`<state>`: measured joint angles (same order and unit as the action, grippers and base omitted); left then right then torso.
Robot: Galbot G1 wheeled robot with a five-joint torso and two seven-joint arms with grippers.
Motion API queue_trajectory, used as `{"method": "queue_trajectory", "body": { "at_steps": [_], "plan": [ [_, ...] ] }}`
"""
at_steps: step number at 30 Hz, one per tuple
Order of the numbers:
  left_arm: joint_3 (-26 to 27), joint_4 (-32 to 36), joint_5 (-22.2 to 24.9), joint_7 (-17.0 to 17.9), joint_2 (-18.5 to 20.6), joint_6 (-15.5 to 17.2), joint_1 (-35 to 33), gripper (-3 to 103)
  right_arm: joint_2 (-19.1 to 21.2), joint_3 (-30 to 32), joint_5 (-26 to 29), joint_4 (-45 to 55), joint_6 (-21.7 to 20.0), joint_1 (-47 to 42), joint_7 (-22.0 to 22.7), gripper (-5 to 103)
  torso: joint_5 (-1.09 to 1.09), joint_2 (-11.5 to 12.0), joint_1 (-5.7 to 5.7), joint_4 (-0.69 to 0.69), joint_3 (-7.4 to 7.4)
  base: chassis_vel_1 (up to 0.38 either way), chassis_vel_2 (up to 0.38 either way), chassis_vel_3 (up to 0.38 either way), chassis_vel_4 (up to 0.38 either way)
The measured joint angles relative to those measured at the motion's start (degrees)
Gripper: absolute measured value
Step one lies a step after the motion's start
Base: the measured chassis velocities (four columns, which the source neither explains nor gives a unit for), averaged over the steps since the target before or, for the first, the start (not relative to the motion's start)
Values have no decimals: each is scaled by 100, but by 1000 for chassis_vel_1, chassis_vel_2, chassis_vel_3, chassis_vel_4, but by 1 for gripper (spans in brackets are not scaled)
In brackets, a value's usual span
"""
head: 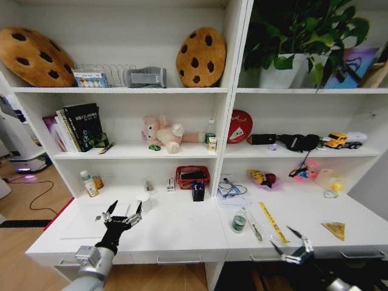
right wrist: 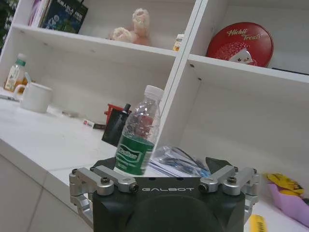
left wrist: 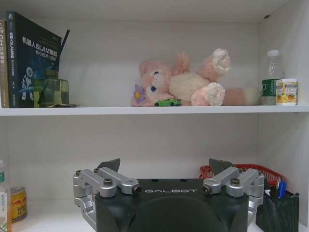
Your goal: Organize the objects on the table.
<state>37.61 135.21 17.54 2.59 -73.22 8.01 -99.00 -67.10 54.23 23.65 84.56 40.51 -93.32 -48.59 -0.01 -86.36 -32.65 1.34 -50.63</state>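
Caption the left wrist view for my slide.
Open left gripper faces a shelf holding a pink plush bear and tiny green toy car.

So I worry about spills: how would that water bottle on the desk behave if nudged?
The bottle stands upright, tall and narrow, so it probably tips easily. It looks nearly empty, so likely light. Once down, its round body would probably roll.

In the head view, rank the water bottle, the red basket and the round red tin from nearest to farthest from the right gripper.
From the right gripper, open at the desk's front edge:
1. Water bottle, on the desk, toward the robot's left.
2. Red basket, further left, at the back.
3. Round red tin, up on the shelf above.
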Motion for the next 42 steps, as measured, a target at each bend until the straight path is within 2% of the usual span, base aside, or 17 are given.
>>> {"method": "queue_trajectory", "body": {
  "at_steps": [5,8,9,13,14,17,23,25,29,31,36,42],
  "plan": [
    [0,0,0,0,0,0,0,100,-139,-361,224,42,-203,184,190,100,0,0,-1,-3,0,0,0,0,0],
    [0,0,0,0,0,0,0,100,-137,-599,581,292,-585,229,499,100,-1,0,0,-2,0,0,0,0,0],
    [0,0,0,0,0,0,0,100,-137,-599,581,292,-585,229,499,100,-1,0,0,-2,0,0,0,0,0],
    [0,0,0,0,0,0,0,100,-129,-833,960,709,-1144,188,748,100,-1,0,0,-2,0,0,0,0,0],
    [0,0,0,0,0,0,0,100,-129,-833,960,709,-1144,188,748,100,-1,0,0,-2,0,0,0,0,0],
    [0,0,0,0,0,0,0,100,-129,-986,1240,1099,-1633,77,1068,100,0,0,0,-1,0,0,0,0,0],
    [0,0,0,0,0,0,0,100,-97,-1002,1244,1416,-2052,-18,1477,100,0,0,0,-1,0,0,0,0,0],
    [0,0,0,0,0,0,0,100,-9,-974,1100,1620,-2461,-20,1958,100,0,0,0,-1,0,0,0,0,0],
    [0,0,0,0,0,0,0,100,49,-1015,1002,1681,-2656,47,2225,100,1,0,0,-1,0,0,0,0,0],
    [0,0,0,0,0,0,0,100,104,-1114,950,1776,-2936,117,2396,100,2,0,0,-1,0,0,0,0,0],
    [0,0,0,0,0,0,0,100,320,-1289,936,1890,-3362,207,2366,100,1,0,0,-1,0,0,0,0,0],
    [0,0,0,0,0,0,0,100,410,-1435,944,1913,-3518,302,2440,100,1,0,0,-2,0,0,0,0,0]
  ]
}}
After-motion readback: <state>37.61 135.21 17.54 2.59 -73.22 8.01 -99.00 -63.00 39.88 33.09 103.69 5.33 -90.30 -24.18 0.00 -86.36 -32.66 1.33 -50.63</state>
